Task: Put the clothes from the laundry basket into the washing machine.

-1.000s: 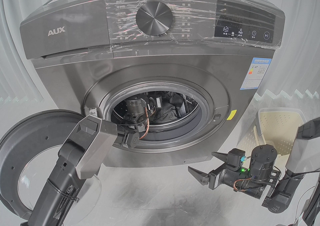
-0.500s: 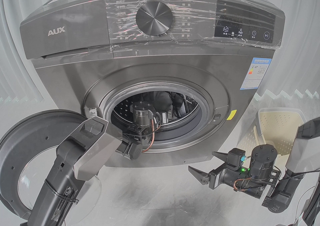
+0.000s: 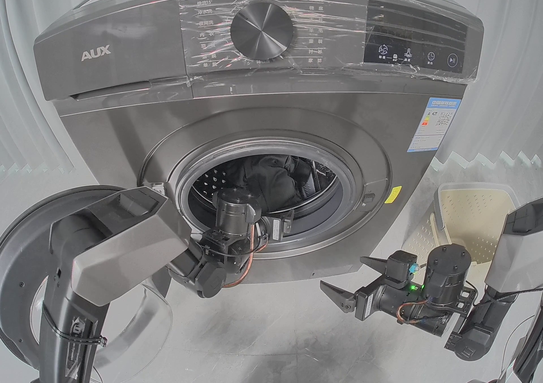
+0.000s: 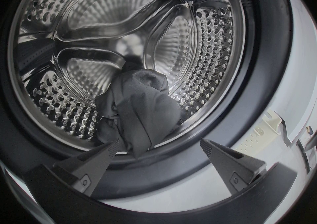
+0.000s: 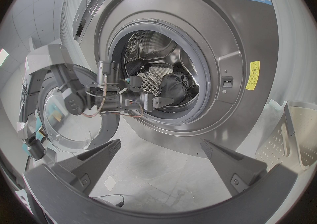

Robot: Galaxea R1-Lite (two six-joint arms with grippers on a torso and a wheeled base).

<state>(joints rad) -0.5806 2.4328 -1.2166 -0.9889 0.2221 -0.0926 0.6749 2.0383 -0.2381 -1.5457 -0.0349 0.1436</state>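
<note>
At far left the round door [image 3: 34, 265] of the washing machine [image 3: 254, 113] stands swung open. The left gripper [image 4: 158, 142] sits at the near lower rim of the drum [image 4: 109, 13] opening, spread wide with nothing in its grasp. Just beyond it a bundle of dark clothes [image 4: 138, 112] lies on the drum's perforated wall, its near edge drooping toward the rubber seal [image 4: 264, 69]. Whether the cloth touches the gripper cannot be told. In the head view the left wrist covers the lower part of the bundle. Nearer and to the right of the drum opening, the right gripper [image 3: 342, 272] hangs above the floor [image 3: 271, 322], spread apart and empty, pointing left. At far right the cream laundry basket [image 3: 475, 220] stands beside the machine, its near part hidden behind the right arm and its inside hard to make out.
</note>
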